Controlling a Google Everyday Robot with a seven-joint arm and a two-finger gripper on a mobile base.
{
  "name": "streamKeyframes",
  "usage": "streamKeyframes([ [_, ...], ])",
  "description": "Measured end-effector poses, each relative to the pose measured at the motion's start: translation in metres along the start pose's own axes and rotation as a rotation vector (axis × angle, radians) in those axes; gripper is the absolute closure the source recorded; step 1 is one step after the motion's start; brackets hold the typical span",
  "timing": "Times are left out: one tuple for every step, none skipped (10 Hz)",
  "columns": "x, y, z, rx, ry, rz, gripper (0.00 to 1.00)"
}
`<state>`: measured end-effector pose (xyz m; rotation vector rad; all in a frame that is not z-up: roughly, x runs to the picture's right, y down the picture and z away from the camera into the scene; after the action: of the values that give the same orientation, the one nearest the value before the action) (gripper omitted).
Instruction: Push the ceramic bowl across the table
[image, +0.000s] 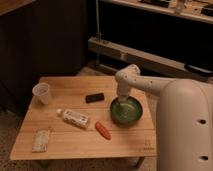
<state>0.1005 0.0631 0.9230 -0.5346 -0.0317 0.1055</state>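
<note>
The green ceramic bowl (127, 111) sits on the right part of the light wooden table (65, 139), near its right edge. My white arm reaches in from the right, and the gripper (121, 99) hangs straight down at the bowl's far left rim, apparently touching it. The arm's wrist covers the gripper's upper part.
A translucent plastic cup (42, 93) stands at the table's left. A small black object (94, 97) lies left of the bowl. A white packet (74, 117), an orange-red carrot-like item (103, 129) and a pale bar (41, 140) lie toward the front. A dark shelf is behind.
</note>
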Motion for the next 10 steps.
streamKeyframes([
  [0.001,-0.002,0.0,0.002,-0.001,0.0,0.98],
  [-0.003,-0.004,0.001,0.001,-0.005,-0.004,0.98],
  [-0.011,-0.006,0.002,-0.001,-0.011,-0.014,0.98],
  [-0.016,-0.007,0.003,-0.002,-0.016,-0.02,0.98],
  [-0.021,-0.009,0.004,-0.003,-0.018,-0.025,0.98],
  [-0.024,-0.01,0.004,-0.002,-0.02,-0.03,0.98],
  [-0.024,-0.01,0.004,-0.004,-0.025,-0.036,0.98],
  [-0.021,-0.014,0.004,0.0,-0.031,-0.04,0.98],
  [-0.026,-0.019,0.005,0.001,-0.038,-0.045,0.98],
  [-0.036,-0.025,0.006,0.003,-0.051,-0.053,0.98],
])
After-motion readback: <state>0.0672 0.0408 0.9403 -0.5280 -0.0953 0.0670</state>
